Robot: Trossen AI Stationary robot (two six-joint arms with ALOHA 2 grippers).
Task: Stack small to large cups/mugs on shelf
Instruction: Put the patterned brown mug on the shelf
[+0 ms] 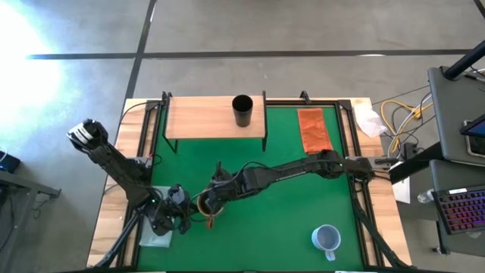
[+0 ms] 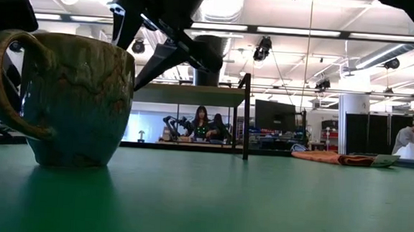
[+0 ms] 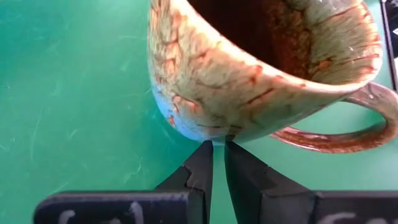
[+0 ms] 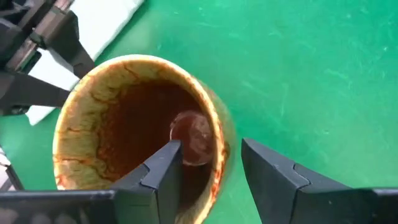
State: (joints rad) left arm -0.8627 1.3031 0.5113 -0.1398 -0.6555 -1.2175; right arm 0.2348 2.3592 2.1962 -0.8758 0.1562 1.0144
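The brown-mustard mug (image 1: 206,206) stands upright on its base on the green mat, near the front left; it also shows in the low view (image 2: 78,101). My right gripper (image 4: 211,165) is open above it, with one finger inside the mug's mouth and one outside its wall (image 4: 217,134). My left gripper (image 3: 217,149) is shut, low beside the mug's lower wall. The small black cup (image 1: 242,111) stands on the wooden shelf (image 1: 197,117) at the back. The pale blue-grey mug (image 1: 326,238) stands at the front right. My left gripper's shut fingertips (image 3: 205,152) stand level at the mug's lower wall (image 3: 211,134), to one side of the handle (image 3: 348,134). I cannot tell whether they touch it.
An orange cloth (image 1: 313,129) lies at the back right beside the shelf. A white cloth (image 1: 155,236) lies under my left arm at the front left. Bare green mat (image 1: 288,220) lies between the two mugs. People sit in the room beyond the table (image 2: 203,123).
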